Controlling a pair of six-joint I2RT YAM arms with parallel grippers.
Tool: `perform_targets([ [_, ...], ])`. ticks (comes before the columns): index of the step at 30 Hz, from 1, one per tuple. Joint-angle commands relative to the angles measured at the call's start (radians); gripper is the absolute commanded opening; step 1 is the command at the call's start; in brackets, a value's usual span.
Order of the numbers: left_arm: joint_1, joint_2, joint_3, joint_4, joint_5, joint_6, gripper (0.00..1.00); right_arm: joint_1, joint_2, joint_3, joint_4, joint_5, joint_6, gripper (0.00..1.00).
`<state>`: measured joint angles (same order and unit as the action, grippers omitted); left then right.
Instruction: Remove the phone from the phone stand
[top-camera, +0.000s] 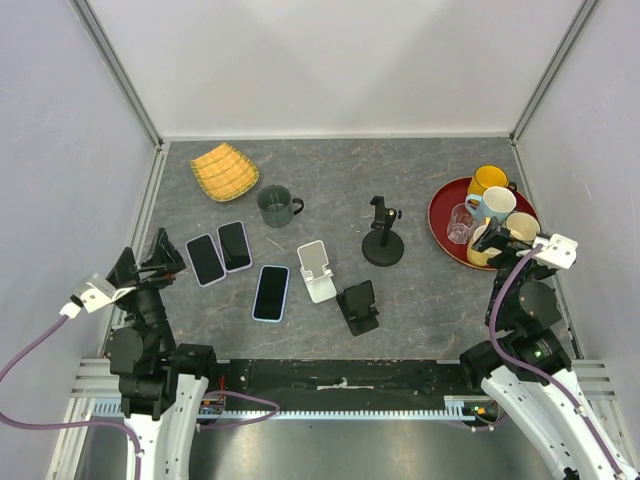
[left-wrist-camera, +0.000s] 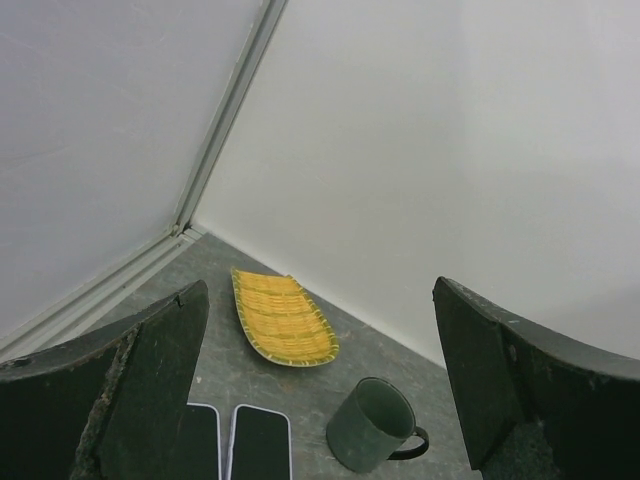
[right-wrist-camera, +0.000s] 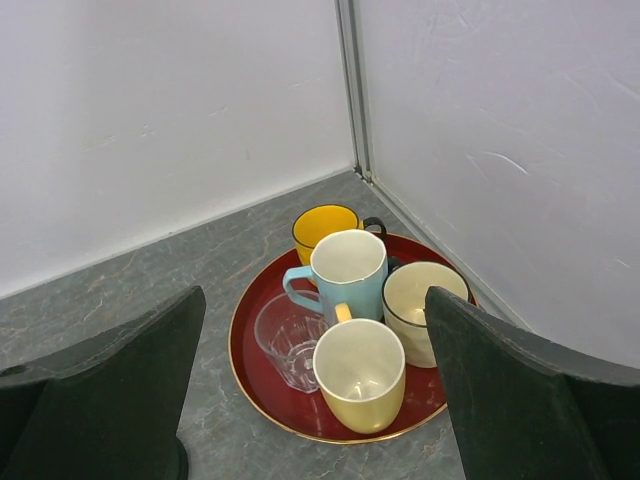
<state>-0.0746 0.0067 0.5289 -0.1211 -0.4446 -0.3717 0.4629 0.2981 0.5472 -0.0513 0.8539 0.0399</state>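
A grey stone-patterned table (top-camera: 430, 300) is sitting inside plain white walls. At the far left, the left gripper (top-camera: 168, 258) is hovering above the table's edge with its fingers spread wide apart and nothing between them. Just beside it, two dark phones (top-camera: 205, 259) (top-camera: 235, 245) are lying flat, side by side. Behind them, a yellow woven dish (top-camera: 224, 171) is resting near the back wall, with a dark green mug (top-camera: 276, 205) standing to its right. A third phone (top-camera: 271, 292) with a pale blue edge is lying flat nearer the front.

Next comes a white stand (top-camera: 317, 270), which is holding nothing. Just to its right, a low black phone stand (top-camera: 362, 322) is sitting empty, near the front middle of the table and well apart from both grippers. Behind it, a black clamp holder (top-camera: 382, 235) is standing upright on a round base.

At the right, a red tray (top-camera: 440, 205) is carrying a clear glass (top-camera: 461, 222), a yellow mug (top-camera: 488, 180), a light blue mug (top-camera: 497, 203) and two cream ones. The right gripper (top-camera: 497, 238) is hanging over the tray's near side, fingers wide apart and gripping nothing.
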Motion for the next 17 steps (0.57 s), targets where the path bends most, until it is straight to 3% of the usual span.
perform_targets([
  [1, 0.001, -0.068, -0.010, 0.058, -0.011, 0.043, 1.00, 0.005, -0.010, -0.007, 0.045, 0.017, -0.020, 0.98],
  [17, 0.001, -0.073, -0.015, 0.061, 0.026, 0.057, 1.00, 0.005, -0.007, -0.012, 0.070, 0.004, -0.014, 0.98],
])
